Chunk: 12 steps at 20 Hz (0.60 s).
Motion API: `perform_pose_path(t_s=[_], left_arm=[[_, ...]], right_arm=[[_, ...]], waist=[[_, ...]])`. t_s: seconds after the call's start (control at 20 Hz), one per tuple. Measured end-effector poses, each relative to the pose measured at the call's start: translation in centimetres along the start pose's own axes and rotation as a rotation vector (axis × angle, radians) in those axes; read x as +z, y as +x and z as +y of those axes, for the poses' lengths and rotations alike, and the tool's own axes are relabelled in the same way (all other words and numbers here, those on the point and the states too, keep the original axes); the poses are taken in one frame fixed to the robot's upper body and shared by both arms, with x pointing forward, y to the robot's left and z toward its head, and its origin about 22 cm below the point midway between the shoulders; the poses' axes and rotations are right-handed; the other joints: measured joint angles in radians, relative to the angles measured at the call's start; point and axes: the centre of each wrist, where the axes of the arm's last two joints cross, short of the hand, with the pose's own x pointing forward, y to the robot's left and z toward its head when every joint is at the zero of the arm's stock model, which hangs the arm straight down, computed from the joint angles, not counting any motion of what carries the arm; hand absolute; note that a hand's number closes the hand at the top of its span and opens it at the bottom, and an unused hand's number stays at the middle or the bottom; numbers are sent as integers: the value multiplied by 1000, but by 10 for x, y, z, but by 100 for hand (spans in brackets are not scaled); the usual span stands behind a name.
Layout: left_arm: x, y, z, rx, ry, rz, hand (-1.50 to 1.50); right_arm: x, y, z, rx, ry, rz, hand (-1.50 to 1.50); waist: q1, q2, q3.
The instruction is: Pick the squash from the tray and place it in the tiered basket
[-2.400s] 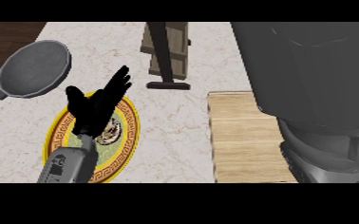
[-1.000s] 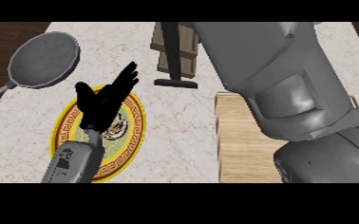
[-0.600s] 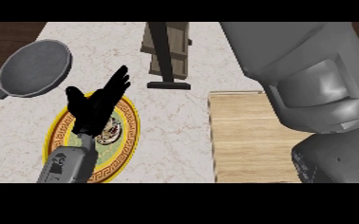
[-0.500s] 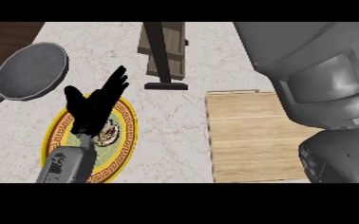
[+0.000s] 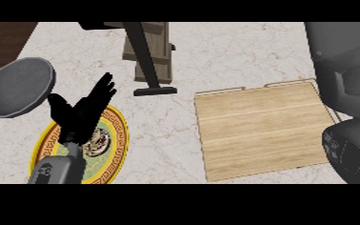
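Low at the view's left: left robot hand [image 5: 79, 112], black, fingers straight and pointing up, open, holding nothing, at rest above a round plate [image 5: 121, 134] with a yellow patterned rim. Just beside it, toward the left edge: grey pan [image 5: 25, 88], on the marble table [image 5: 232, 57]. Further up, near the middle: tiered basket [image 5: 159, 50], wooden slats with a dark post and a dark foot, upright, well apart from the hand. Right of centre: wooden tray [image 5: 260, 133], flat, its visible boards bare. Squash: not visible in this view; if it lies on the tray, it would be under the bulky grey right forearm [image 5: 337, 62] that covers the tray's right edge. Right robot hand: not visible, so its state cannot be told. Handling, as a judgement only: a squash is likely stiff, rather weighty, with a smooth rind that may slip and a rounded body that may roll; best taken across its widest part, fingers and thumb on opposite sides, and set down low in a basket tier rather than released from above.
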Motion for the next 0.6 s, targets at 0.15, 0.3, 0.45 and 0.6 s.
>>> perform_pose_path(t_s=[0.15,0.3,0.45,0.6], left_arm=[[2,-2,0,5,19,8,0],[4,-2,1,6,32,5,0],[8,-3,5,11,43,9,0],[10,-7,6,11,51,10,0]], right_arm=[[-7,1,-29,12,47,-2,-150],[-12,0,-65,19,77,-3,-150],[-16,-5,-105,23,87,-3,-150],[-12,-10,-149,15,89,-12,-150]], waist=[[-22,-8,1],[-32,-11,1],[-44,-14,2],[-47,-13,1]])
